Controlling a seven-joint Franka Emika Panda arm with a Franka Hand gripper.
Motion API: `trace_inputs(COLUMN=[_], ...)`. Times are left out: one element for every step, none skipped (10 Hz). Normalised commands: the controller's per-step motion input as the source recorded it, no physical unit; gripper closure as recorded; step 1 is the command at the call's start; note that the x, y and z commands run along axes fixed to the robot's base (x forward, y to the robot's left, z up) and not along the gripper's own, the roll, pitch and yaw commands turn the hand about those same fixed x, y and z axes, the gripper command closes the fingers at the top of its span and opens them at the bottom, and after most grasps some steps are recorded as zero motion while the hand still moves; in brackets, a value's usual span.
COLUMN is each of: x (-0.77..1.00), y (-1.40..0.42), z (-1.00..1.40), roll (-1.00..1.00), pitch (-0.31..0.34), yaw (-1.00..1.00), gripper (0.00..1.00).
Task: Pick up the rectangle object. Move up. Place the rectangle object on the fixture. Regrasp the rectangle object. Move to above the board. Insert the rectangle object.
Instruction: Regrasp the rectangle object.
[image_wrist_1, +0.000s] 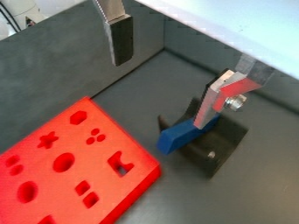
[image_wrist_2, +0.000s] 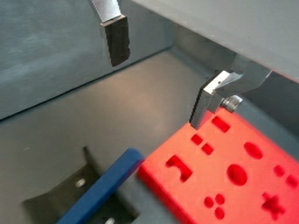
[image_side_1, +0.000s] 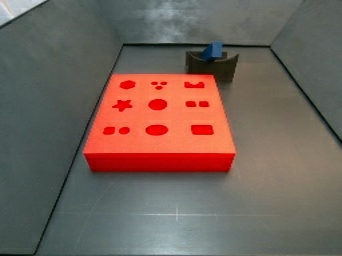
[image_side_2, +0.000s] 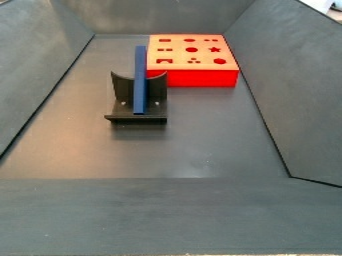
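Viewing both wrist feeds: hand open, fingers well apart, nothing between them, raised above floor. I see rectangle object resting in fixture notch, tilted, blue bar overhanging one side. Fixture standing on grey floor, near board but not touching. Board lying flat beyond fixture in side view, cut-outs facing up. Hand not visible in either side view.

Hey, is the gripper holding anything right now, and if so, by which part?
Nothing. The gripper is open above the floor; the blue rectangle object rests on the fixture.
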Motion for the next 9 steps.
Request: trace_inputs(x=[-0.01,-0.01,-0.01,-0.01,0.0,0.01,0.03,0.04,0.05], y=[-0.03,-0.02,-0.02,-0.02,-0.02,-0.02,-0.02,-0.03,-0.03], z=[0.01,0.01,0.01,0.01,0.01,0.0,0.0,0.0,0.0], roll=[1.0,1.0,1.0,1.0,1.0,1.0,1.0,1.0,1.0], pitch=[-0.009,-0.011,-0.01,-0.007,0.0,0.007,0.018,0.024,0.041], yaw=[0.03,0.03,0.03,0.03,0.04,0.04,0.04,0.04,0.04], gripper=[0.0,0.0,0.0,0.0,0.0,0.0,0.0,0.0,0.0])
